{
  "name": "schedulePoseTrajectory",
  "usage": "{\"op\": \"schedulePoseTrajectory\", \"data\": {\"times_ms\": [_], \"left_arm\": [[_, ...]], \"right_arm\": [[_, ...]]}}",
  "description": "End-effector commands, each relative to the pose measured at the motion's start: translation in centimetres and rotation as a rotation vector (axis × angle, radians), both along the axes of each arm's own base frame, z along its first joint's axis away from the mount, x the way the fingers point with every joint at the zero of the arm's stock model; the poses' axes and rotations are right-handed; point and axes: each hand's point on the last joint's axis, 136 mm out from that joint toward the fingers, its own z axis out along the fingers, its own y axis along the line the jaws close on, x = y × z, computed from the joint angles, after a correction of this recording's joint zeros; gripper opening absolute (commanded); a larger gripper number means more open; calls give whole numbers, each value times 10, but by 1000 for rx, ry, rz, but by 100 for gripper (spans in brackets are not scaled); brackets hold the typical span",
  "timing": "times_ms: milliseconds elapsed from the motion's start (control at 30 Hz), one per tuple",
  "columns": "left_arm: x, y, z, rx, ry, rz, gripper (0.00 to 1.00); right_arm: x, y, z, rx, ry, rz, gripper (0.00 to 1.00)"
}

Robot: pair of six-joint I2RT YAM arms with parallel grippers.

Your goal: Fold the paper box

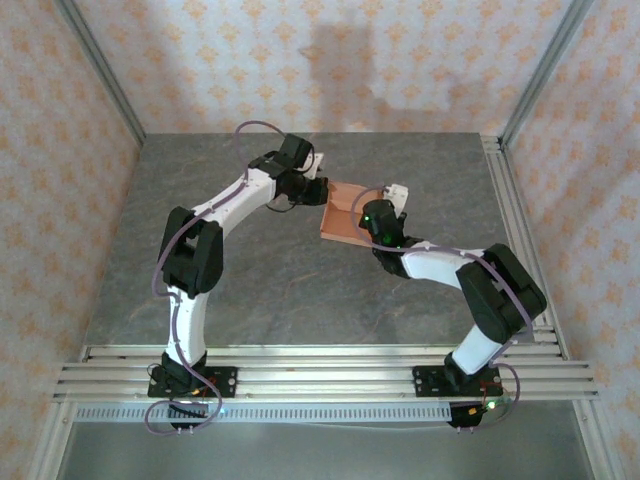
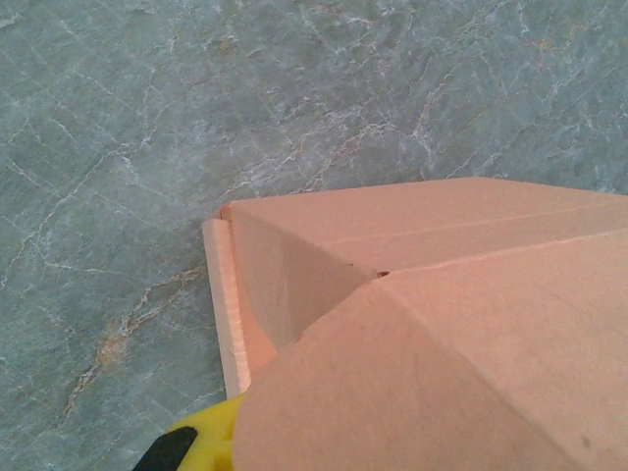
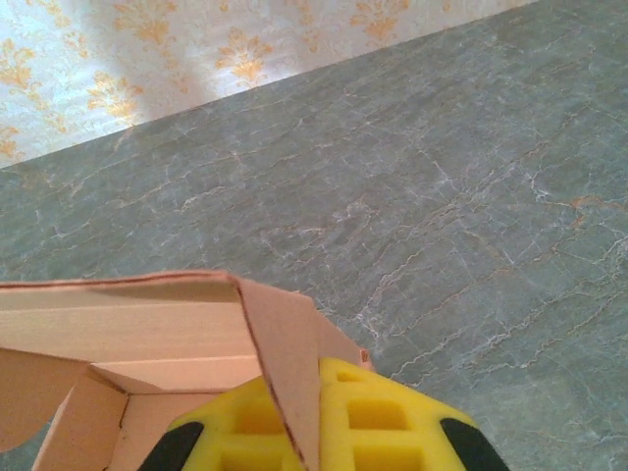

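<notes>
Top external view has the paper box (image 1: 343, 212) held up above the grey surface (image 1: 280, 290), towards the far side and about midway between left and right, with an arm reaching in from each side. The left hand (image 1: 316, 194) meets the box's left edge and the right hand (image 1: 377, 213) its right edge, so the thin card is braced from both ends.

Right wrist view shows an upright side flap passing between the yellow fingers (image 3: 388, 417). That hand is clamped on the flap, probably to keep it standing while the inside stays open.

Left wrist view shows one yellow fingertip (image 2: 201, 442) under a wide panel that slopes over the box's corner. The left hand is closed too, and by my reading it pinches that panel to steer it down along its crease.
</notes>
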Motion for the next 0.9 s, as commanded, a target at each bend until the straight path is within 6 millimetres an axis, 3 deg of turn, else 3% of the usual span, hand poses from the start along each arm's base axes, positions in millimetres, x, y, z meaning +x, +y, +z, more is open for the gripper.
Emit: {"op": "schedulePoseTrajectory", "data": {"times_ms": [0, 500, 867], "left_arm": [[3, 1, 26, -24, -71, 29, 0], [-3, -3, 17, -34, -48, 24, 0], [-6, -5, 12, -35, -40, 21, 0]], "right_arm": [[2, 3, 13, -4, -82, -21, 0], [-7, 8, -2, 10, -84, -14, 0], [-11, 3, -4, 42, -63, -110, 0]]}}
